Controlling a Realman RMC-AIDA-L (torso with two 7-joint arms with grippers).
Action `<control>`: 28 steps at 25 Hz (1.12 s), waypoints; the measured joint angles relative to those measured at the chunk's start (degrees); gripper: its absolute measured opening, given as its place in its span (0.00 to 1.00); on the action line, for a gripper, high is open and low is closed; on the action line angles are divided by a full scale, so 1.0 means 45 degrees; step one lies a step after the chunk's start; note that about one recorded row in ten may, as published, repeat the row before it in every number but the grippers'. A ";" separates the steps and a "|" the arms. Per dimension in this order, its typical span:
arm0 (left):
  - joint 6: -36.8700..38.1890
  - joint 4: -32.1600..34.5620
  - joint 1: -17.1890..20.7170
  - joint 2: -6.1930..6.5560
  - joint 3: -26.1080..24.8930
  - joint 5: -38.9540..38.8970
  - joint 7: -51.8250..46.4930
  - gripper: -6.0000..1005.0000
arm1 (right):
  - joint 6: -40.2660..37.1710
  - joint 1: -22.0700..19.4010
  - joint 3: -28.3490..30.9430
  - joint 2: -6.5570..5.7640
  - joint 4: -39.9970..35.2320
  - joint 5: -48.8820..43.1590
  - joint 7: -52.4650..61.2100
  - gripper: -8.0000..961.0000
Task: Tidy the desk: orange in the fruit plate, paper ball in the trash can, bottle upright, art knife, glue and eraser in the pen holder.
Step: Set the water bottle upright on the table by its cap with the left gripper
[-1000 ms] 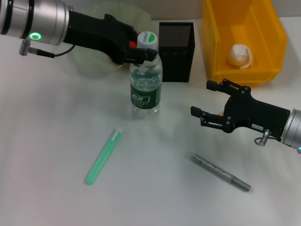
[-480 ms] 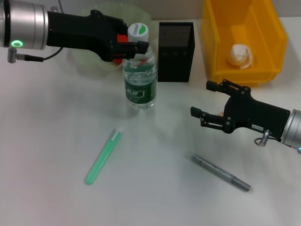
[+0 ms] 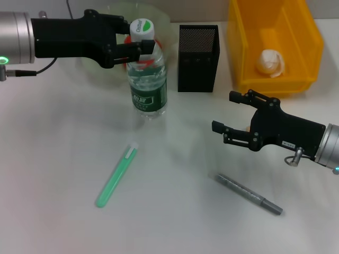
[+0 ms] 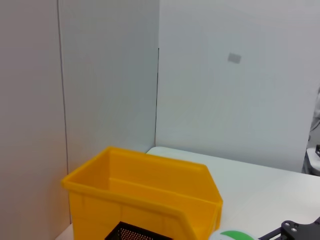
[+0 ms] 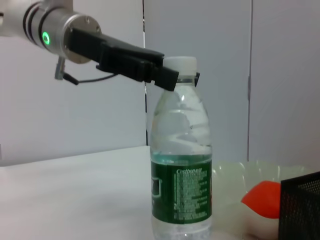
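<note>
Left claw [image 3: 139, 48] grips the clear green-labelled plastic bottle [image 3: 147, 79] at its neck: seat base flat on white counter [image 3: 53, 153] before releasing; right claw [image 3: 233, 121] idles open, empty.

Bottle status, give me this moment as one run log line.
water bottle: upright | left gripper: shut on neck | right gripper: open, idle | paper ball: in bin

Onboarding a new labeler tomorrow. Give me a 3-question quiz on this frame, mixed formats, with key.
1. True or false: the bottle stands upright, with the left gripper at its neck.
2. What lies in the yellow bin? A) paper ball B) orange C) green stick
3. Fill in: the right gripper hovers open above the table, and the item lying nearest it is the grey ____.

Key: 1 true; 2 A, the paper ball; 3 pen.
</note>
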 joint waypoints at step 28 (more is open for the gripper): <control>0.0145 -0.0764 0.0986 0.0342 -0.0696 -0.0809 0.1010 0.45 | -0.0232 -0.0254 -0.1016 -0.0061 0.0054 -0.0428 0.0416 0.86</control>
